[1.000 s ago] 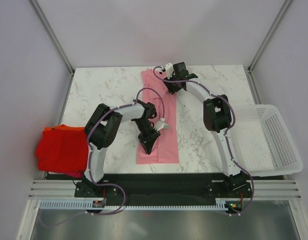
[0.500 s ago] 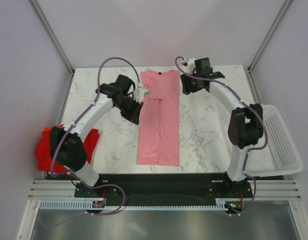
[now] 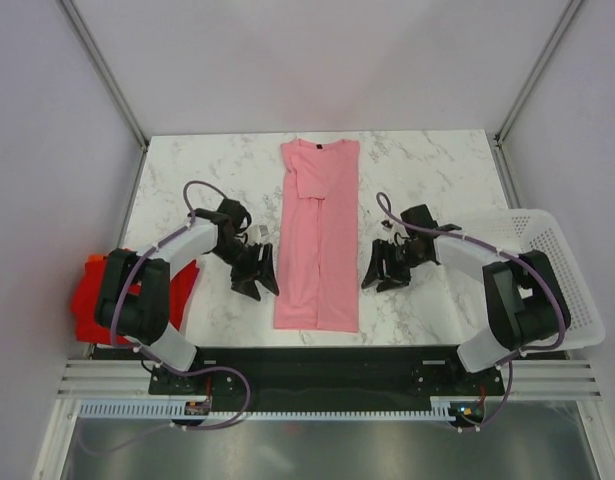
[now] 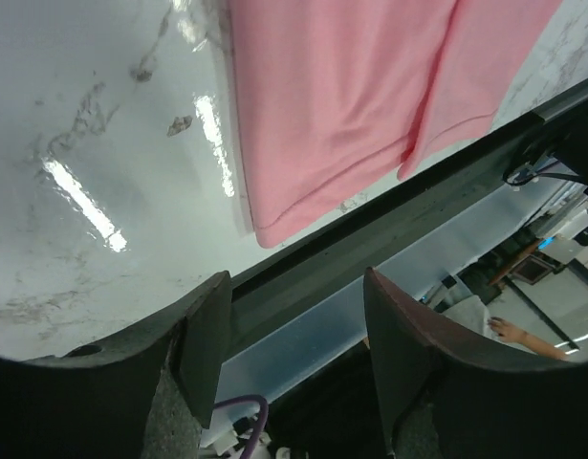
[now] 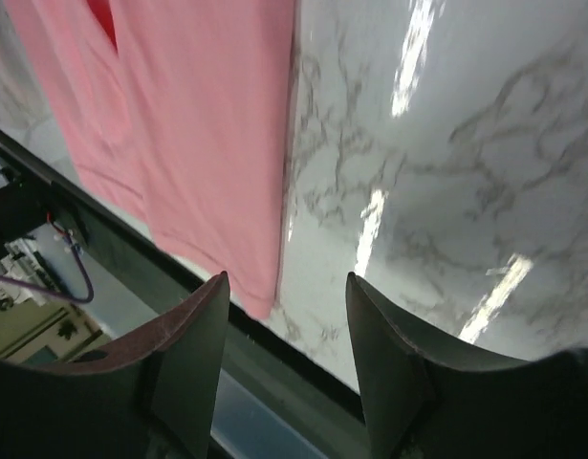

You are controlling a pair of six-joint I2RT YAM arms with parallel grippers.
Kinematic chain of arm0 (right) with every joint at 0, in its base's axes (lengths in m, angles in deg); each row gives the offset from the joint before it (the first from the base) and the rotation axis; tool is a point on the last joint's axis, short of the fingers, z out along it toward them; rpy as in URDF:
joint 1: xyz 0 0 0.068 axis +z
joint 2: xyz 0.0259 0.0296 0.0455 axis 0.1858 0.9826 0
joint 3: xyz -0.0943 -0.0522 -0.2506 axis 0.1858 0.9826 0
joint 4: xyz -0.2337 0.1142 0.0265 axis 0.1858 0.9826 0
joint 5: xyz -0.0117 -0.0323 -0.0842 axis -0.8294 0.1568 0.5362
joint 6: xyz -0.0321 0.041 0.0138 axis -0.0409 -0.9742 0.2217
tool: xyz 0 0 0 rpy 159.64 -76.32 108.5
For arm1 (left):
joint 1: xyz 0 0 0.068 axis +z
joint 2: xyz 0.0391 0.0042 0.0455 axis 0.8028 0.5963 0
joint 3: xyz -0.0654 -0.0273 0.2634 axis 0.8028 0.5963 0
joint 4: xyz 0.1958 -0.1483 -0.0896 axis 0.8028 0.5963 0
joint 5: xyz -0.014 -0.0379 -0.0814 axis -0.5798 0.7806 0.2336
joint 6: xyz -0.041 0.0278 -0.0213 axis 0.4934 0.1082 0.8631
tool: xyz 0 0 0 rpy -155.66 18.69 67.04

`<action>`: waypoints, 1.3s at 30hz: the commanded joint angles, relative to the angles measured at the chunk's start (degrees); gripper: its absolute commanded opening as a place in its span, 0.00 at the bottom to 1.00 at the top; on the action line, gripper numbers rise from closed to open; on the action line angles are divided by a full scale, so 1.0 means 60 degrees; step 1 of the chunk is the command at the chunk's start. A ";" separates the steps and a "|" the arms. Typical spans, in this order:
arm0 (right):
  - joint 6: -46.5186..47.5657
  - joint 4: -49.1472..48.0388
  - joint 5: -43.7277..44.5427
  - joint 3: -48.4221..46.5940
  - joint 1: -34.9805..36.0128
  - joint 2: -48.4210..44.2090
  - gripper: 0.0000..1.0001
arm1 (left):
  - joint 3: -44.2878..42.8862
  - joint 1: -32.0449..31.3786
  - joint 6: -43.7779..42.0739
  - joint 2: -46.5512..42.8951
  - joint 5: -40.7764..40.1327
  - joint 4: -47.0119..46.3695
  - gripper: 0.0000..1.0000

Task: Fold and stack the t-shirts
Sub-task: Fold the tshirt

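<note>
1. The pink t-shirt (image 3: 317,240) is lying flat along the middle of the marble surface (image 3: 187,180). It is folded lengthwise into a narrow strip, with the collar at the far end and the hem towards the near edge.
2. I am holding my left claw (image 3: 257,283) low, just beside the strip's left edge. Its jaws are spread wide and gripping nothing.
3. I am holding my right claw (image 3: 379,282) just beside the strip's right edge, likewise wide and empty.
4. The red t-shirt (image 3: 87,305) and the orange t-shirt (image 3: 95,262) are lying together at the surface's left edge, well apart from the pink one.
5. The white basket (image 3: 567,300) is sitting at the right edge.
</note>
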 commanded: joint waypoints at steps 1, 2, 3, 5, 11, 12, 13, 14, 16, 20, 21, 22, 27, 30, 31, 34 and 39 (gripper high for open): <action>-0.1081 -0.0062 -0.0787 0.0759 0.0206 -0.1198 0.60 | 0.0772 0.0038 0.1455 -0.0462 0.0654 -0.0760 0.64; -0.1169 0.0026 -0.0684 0.0964 0.0366 -0.1287 0.60 | 0.0978 0.0052 0.1530 -0.0463 0.0654 -0.0819 0.64; -0.1257 0.0012 -0.0654 0.1372 0.0441 -0.1346 0.60 | 0.1386 0.0052 0.1603 -0.0463 0.0654 -0.0965 0.63; -0.1564 -0.0250 -0.0610 0.1741 0.0572 -0.1507 0.60 | 0.1740 0.0052 0.1750 -0.0391 0.0596 -0.1170 0.60; -0.2034 -0.0662 -0.0083 0.2416 0.0675 -0.1406 0.59 | 0.2021 0.0023 0.2102 0.0108 0.0405 -0.1815 0.54; -0.2048 -0.0647 -0.0068 0.2387 0.0690 -0.1318 0.58 | 0.1991 0.0038 0.2131 0.0195 0.0376 -0.1859 0.53; -0.2078 -0.0662 -0.0083 0.2329 0.0734 -0.1114 0.58 | 0.1976 -0.0006 0.2160 0.0283 0.0361 -0.1947 0.53; -0.2179 -0.0734 -0.0097 0.2285 0.0792 -0.1010 0.58 | 0.1976 -0.0021 0.2204 0.0357 0.0419 -0.2020 0.52; -0.2268 -0.0881 -0.0112 0.2109 0.0968 -0.0660 0.57 | 0.1976 -0.0137 0.2307 0.0575 0.0449 -0.2108 0.52; -0.2312 -0.0911 -0.0141 0.1802 0.1407 -0.0117 0.57 | 0.1991 -0.0313 0.2351 0.0855 0.0537 -0.2240 0.48; -0.2298 -0.0896 -0.0127 0.1714 0.1437 -0.0014 0.56 | 0.1962 -0.0357 0.2336 0.0884 0.0551 -0.2226 0.48; -0.2298 -0.0766 -0.0069 0.1684 0.1452 0.0132 0.56 | 0.1932 -0.0459 0.2351 0.0986 0.0551 -0.2255 0.48; -0.2356 -0.0355 0.0488 0.1582 0.1599 0.0484 0.54 | 0.1713 -0.0709 0.2439 0.1382 0.0580 -0.2387 0.47; -0.2414 -0.0208 0.0649 0.1494 0.1657 0.0660 0.53 | 0.1551 -0.0797 0.2424 0.1573 0.0668 -0.2373 0.41; -0.2444 -0.0222 0.0664 0.1493 0.1686 0.0776 0.53 | 0.1537 -0.0826 0.2424 0.1617 0.0727 -0.2372 0.40; -0.2503 -0.0383 0.0577 0.1435 0.1847 0.0982 0.50 | 0.1580 -0.0841 0.2453 0.1661 0.0786 -0.2343 0.36; -0.2532 -0.0618 0.0122 0.1406 0.2023 0.1100 0.00 | 0.1654 -0.0841 0.2439 0.1515 0.0786 -0.2285 0.11</action>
